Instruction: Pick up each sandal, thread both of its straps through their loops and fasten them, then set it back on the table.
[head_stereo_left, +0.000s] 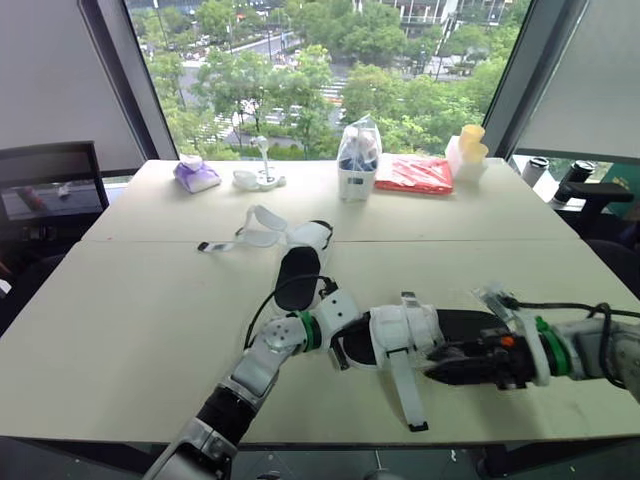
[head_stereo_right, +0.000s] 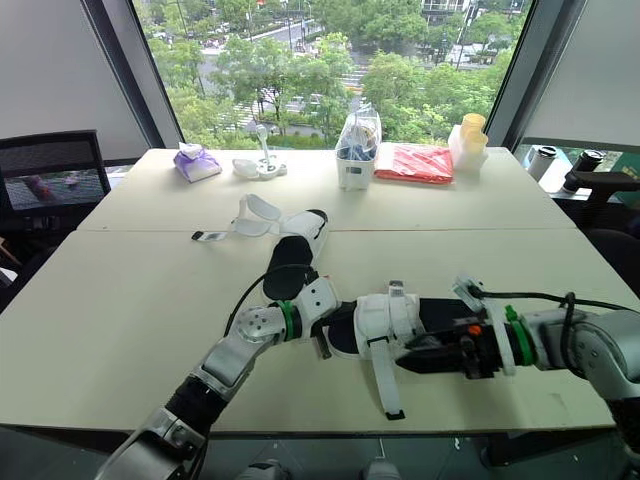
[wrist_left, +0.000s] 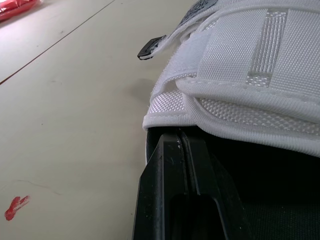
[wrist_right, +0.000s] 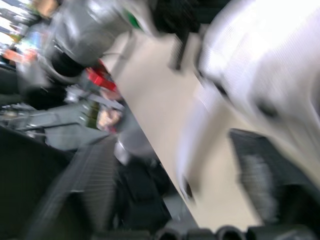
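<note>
The near sandal (head_stereo_left: 455, 324), black-soled with white straps, lies flat on the table between my two grippers. One of its straps (head_stereo_left: 404, 392) trails loose toward the front edge. My left gripper (head_stereo_left: 339, 353) is shut, its fingers (wrist_left: 175, 190) pressed against the sandal's end under the white strap (wrist_left: 250, 75). Over the sole's other end, my right gripper (head_stereo_left: 432, 365) is open, with the white strap (wrist_right: 200, 125) showing blurred between its fingers. The second sandal (head_stereo_left: 298, 268) lies farther back, its straps (head_stereo_left: 262, 228) spread open.
Along the window edge stand a purple item (head_stereo_left: 197, 175), a small white stand (head_stereo_left: 260, 178), a clear bag of items (head_stereo_left: 358, 158), a red packet (head_stereo_left: 413, 173) and yellow cups (head_stereo_left: 470, 148). A chair (head_stereo_left: 50, 190) is at the left, and the table's front edge (head_stereo_left: 330, 438) is close.
</note>
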